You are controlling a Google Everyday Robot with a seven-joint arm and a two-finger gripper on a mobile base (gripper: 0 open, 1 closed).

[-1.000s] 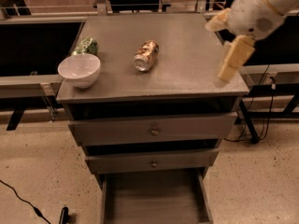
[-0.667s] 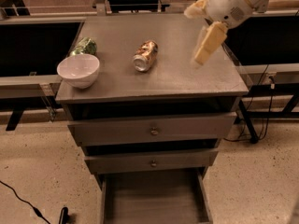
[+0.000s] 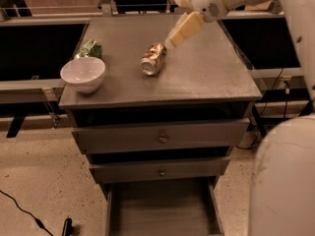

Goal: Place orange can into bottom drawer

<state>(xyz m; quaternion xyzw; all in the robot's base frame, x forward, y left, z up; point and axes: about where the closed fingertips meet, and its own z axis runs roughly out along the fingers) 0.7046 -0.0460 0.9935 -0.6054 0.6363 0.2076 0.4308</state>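
Note:
The orange can (image 3: 153, 58) lies on its side on the grey cabinet top (image 3: 206, 73), left of centre, its silver end facing the front. My gripper (image 3: 177, 19) hangs above the back of the top, just right of and behind the can, not touching it. It is open and empty, with one cream finger (image 3: 185, 28) pointing down toward the can. The bottom drawer (image 3: 114, 215) is pulled out below the cabinet, showing its plain grey floor.
A white bowl (image 3: 83, 73) stands at the top's front left corner, with a green shiny snack bag (image 3: 89, 48) behind it. Two upper drawers with brass knobs (image 3: 162, 138) are slightly ajar. My white body (image 3: 285, 181) fills the lower right. A black cable (image 3: 29, 215) lies on the floor.
My gripper has swung left across the back of the cabinet top, from the right edge to close beside the can. The can, bowl and bag have not moved.

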